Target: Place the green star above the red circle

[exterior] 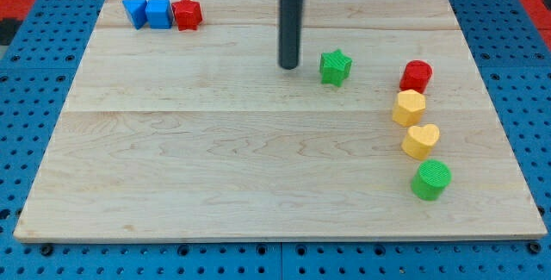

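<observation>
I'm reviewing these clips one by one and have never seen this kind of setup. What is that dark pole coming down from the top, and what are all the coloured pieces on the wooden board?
There is one camera view, looking down at a slant on a wooden board; where the camera is mounted is not on record. The dark pole is the end of a robot arm. It has no hand and holds nothing; it only pushes blocks with my tip.

Just to the tip's right, not touching it, lies the green star. Further right is a column: the red circle on top, then a yellow hexagon, a yellow heart and a green cylinder. At the view's top left sit two blue blocks and a red star-like block.
</observation>
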`<state>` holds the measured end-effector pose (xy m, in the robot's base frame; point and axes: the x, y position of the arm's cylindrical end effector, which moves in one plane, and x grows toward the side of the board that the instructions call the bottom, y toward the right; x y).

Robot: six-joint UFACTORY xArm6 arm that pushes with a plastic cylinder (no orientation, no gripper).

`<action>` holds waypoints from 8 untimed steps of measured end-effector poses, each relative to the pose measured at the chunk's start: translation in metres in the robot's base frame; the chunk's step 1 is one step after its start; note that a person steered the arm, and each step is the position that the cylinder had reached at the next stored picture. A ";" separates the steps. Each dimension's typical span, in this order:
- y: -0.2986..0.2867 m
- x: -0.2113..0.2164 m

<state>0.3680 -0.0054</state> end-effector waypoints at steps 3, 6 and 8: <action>0.119 -0.004; 0.096 -0.045; 0.132 -0.044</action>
<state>0.3244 0.1269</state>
